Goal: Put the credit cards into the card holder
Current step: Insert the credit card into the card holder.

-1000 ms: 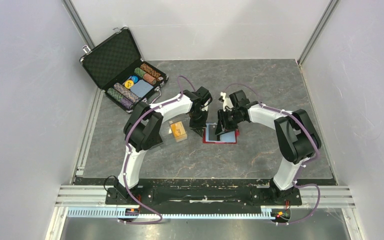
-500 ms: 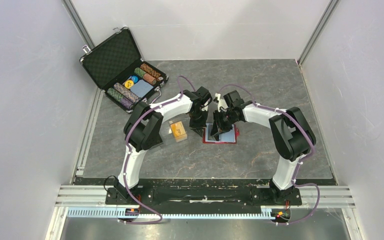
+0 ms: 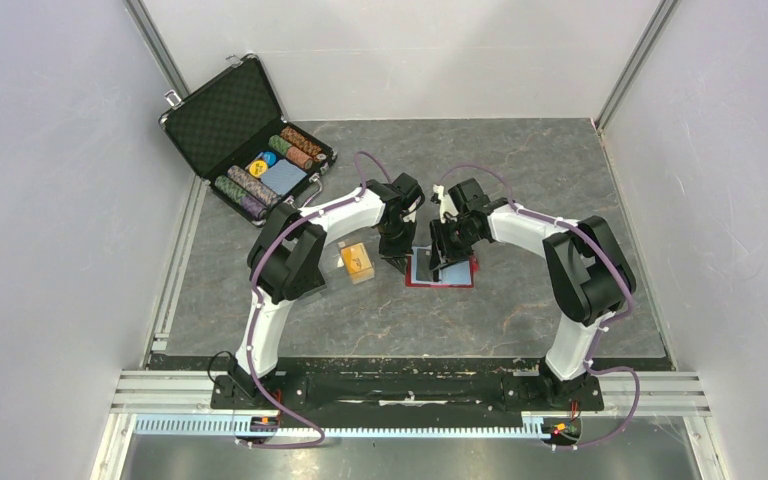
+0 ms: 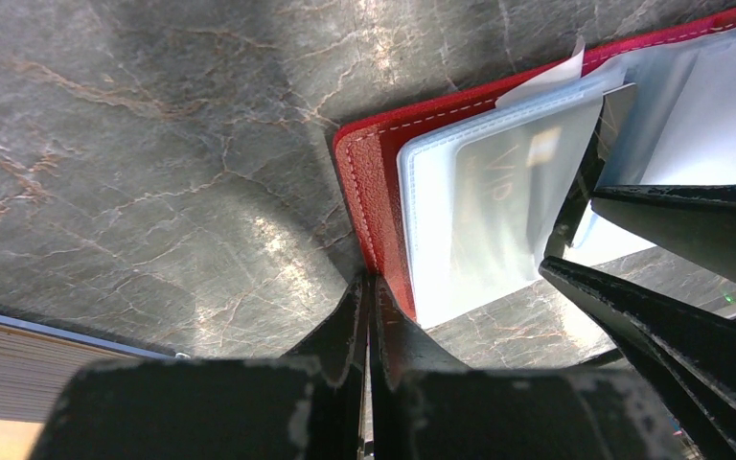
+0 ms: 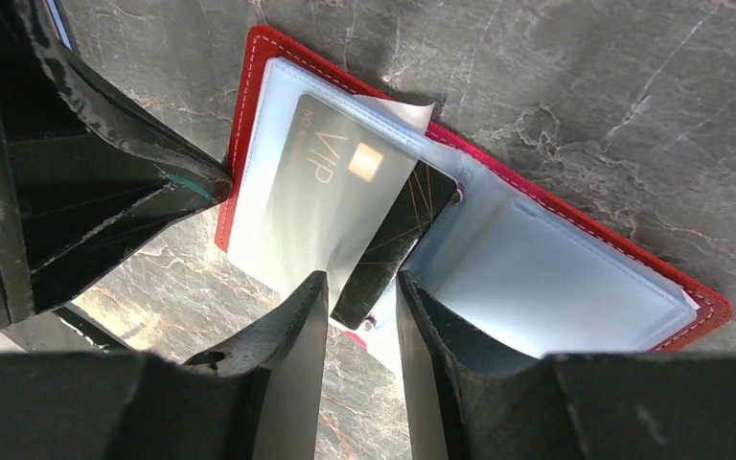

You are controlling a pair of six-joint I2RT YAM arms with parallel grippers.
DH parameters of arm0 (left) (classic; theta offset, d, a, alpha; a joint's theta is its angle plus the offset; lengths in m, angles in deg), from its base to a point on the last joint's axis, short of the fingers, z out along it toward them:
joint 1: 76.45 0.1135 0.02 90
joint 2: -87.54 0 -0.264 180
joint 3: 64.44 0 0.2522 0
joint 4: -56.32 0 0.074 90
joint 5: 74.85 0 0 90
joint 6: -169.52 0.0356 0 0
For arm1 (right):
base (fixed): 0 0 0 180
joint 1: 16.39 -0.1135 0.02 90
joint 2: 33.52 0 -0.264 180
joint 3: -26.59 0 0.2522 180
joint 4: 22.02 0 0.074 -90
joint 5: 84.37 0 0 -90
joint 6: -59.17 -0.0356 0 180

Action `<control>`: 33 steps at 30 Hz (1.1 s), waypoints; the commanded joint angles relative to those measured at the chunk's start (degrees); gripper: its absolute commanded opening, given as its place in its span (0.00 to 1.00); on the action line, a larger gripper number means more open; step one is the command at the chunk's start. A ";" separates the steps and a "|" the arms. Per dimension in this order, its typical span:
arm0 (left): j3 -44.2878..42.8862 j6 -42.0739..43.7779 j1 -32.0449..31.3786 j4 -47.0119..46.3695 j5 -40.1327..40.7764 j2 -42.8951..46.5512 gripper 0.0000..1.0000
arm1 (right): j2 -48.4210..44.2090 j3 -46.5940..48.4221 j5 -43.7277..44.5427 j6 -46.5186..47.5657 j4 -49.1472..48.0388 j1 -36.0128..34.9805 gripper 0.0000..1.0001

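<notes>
Two arms meet over the card holder [image 3: 460,281] in the top view. It lies open and flat on the table [image 3: 520,170], red with pale clear pockets. The left gripper [image 3: 394,262] is at its left edge and the right gripper [image 3: 438,262] is over its middle. A small stack of orange cards [image 3: 357,262] sits just left of the left gripper. Well apart, at the far left corner, an open chip case [image 3: 222,115] holds rows of poker chips [image 3: 295,146].

In the left wrist view, the left gripper's jaws are pressed together, with their tips on the red cover's edge [image 4: 369,182]. A grey card [image 4: 498,192] marked VIP shows through the left pocket.

In the right wrist view, the grey card lies mostly inside the left clear pocket. Its dark long edge pokes out at the centre fold. The right gripper's jaws are partly apart, with the dark edge's near end between them. Whether they pinch it cannot be told.
</notes>
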 commanded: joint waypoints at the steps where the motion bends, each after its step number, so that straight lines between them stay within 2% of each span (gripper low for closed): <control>1: 0.58 2.02 -1.61 1.15 0.30 -3.07 0.02 | -0.70 1.73 1.12 1.81 0.83 0.14 0.35; 6: 0.38 2.10 -1.61 1.26 0.09 -3.18 0.02 | 0.78 0.11 -6.23 -0.92 -4.15 0.07 0.32; 10: 0.31 2.19 -1.61 1.21 0.09 -3.02 0.02 | -0.30 -2.11 -12.95 -4.28 -11.09 0.05 0.23; 14: 0.40 2.22 -1.61 1.21 0.45 -2.69 0.02 | -1.60 -2.47 -13.36 -5.42 -13.39 0.24 0.18; 18: 0.18 2.41 -1.61 1.14 1.40 -2.06 0.02 | -2.86 -2.21 -9.80 -3.84 -10.51 0.56 0.20; 25: -1.96 3.42 -1.65 -0.09 7.69 4.90 0.27 | -7.20 -1.52 -5.63 -1.86 -8.06 2.13 0.33; 29: -0.93 3.79 -1.61 -4.32 9.31 11.32 0.39 | -8.18 0.23 -5.70 -1.60 -7.75 2.51 0.40; 33: 3.75 3.78 -1.45 -11.53 8.32 18.58 0.49 | -8.42 2.55 -6.49 -1.62 -7.51 2.51 0.45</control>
